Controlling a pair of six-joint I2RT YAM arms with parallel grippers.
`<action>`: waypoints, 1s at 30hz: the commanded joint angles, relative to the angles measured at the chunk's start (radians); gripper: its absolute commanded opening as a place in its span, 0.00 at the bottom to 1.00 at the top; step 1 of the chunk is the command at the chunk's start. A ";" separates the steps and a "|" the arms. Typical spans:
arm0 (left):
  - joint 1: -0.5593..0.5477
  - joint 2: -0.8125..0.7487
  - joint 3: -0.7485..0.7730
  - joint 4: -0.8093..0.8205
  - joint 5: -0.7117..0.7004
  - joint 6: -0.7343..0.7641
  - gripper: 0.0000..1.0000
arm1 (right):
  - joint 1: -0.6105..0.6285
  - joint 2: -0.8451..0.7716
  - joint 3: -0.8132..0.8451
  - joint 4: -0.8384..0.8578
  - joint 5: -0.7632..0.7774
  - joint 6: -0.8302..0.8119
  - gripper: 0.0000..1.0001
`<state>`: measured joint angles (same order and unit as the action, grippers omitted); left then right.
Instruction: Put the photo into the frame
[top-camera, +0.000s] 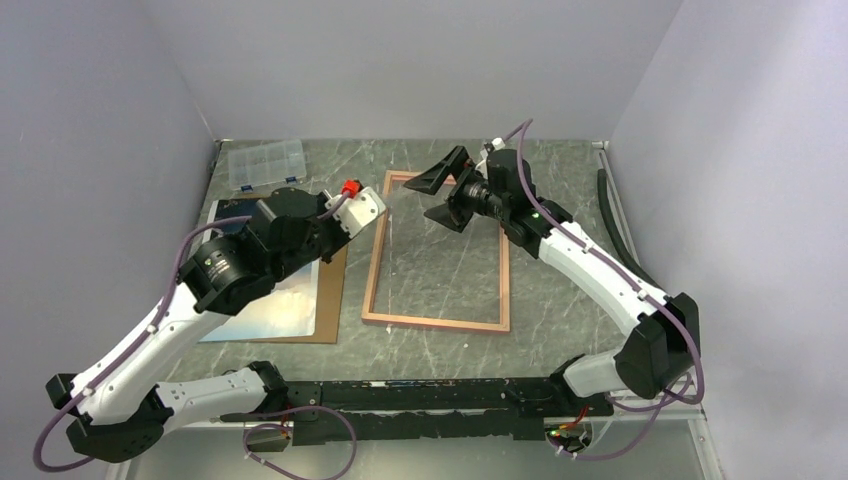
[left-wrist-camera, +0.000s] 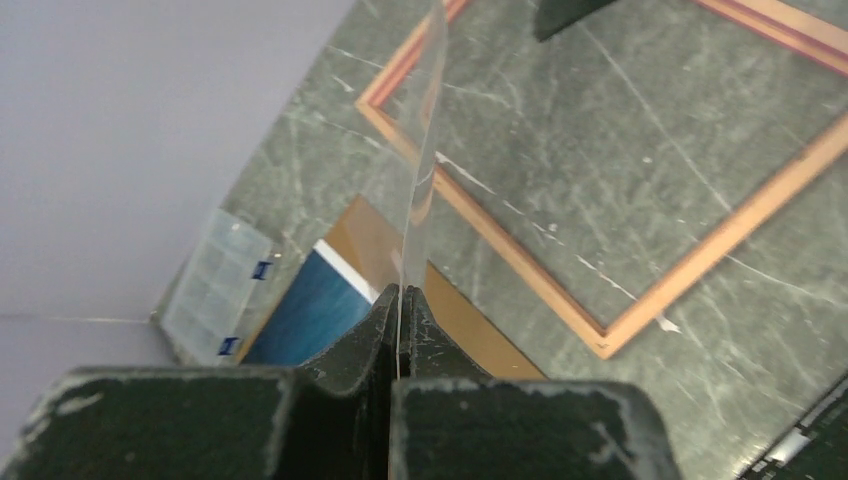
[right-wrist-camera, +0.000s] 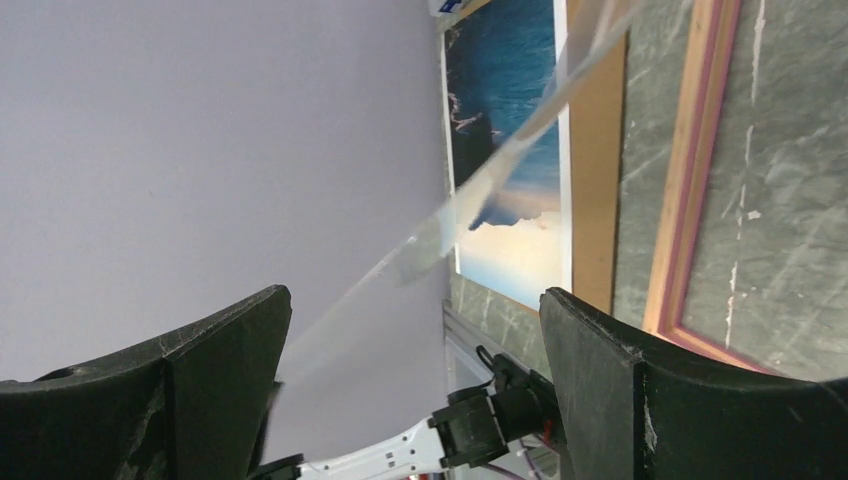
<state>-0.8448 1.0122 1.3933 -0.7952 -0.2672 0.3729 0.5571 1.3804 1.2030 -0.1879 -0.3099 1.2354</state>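
Lying outside frame (top-camera: 435, 322), photo (top-camera: 272, 312) on board (top-camera: 330, 300)

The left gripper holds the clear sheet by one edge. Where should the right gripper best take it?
Probably the free edge opposite the left gripper, approached from the right. The clear sheet is thin, flat and held off the table, and it seems to pass between the open fingers of the right gripper.

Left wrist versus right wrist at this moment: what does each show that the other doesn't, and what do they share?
Left wrist only: the left gripper shut on the clear pane's edge, and the compartment box. Right wrist only: the right gripper wide open, gripping nothing, and the photo's cloudy sky. Both: the pane, the photo, the brown board and the frame.
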 joint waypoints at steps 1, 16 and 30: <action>0.003 0.012 -0.020 0.002 0.132 -0.088 0.03 | 0.001 0.004 -0.010 0.082 -0.025 0.069 1.00; 0.003 0.031 -0.058 0.024 0.222 -0.138 0.03 | 0.026 0.072 -0.068 0.037 0.002 0.104 1.00; 0.000 0.035 -0.101 -0.009 0.316 -0.212 0.03 | 0.046 0.190 -0.061 0.099 0.022 0.124 0.80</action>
<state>-0.8448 1.0538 1.3132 -0.8158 -0.0181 0.2401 0.5938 1.5646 1.1244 -0.1539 -0.3111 1.3556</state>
